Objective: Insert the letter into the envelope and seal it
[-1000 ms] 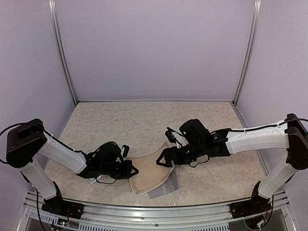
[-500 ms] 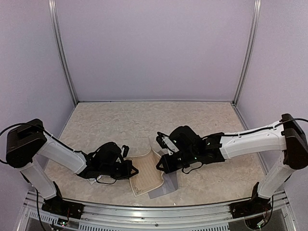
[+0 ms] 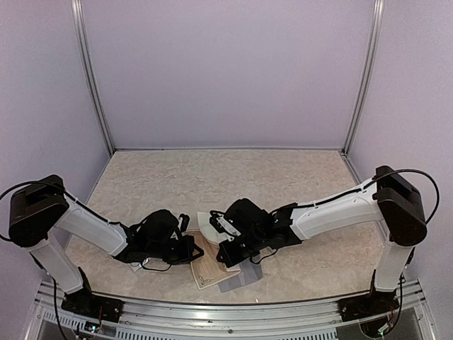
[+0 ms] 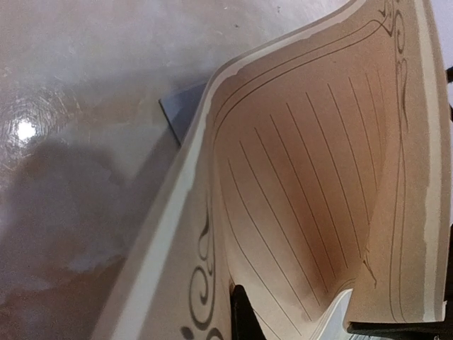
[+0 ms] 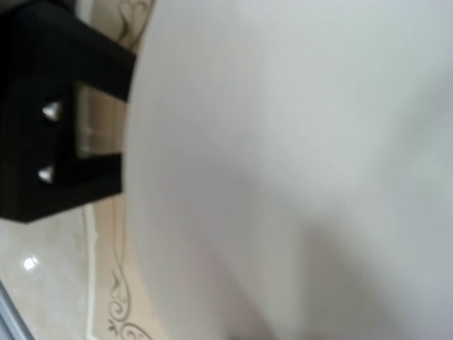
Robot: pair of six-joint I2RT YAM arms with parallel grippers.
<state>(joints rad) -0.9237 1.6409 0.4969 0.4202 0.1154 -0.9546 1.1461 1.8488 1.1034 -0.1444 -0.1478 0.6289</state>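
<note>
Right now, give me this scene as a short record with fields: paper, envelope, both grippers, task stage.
letter: cream lined sheet, curled upward, white back showing
envelope: grey, flat on the table, partly under the letter
left gripper: shut, at the letter's left edge
right gripper: shut on the letter's lifted edge
stage: letter not yet in the envelope

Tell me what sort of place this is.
Probably a lab robot test cell: plain lilac walls and aluminium posts box in a marble-patterned table, and the left arm and right arm are mounted on a metal rail at its near edge.
</note>
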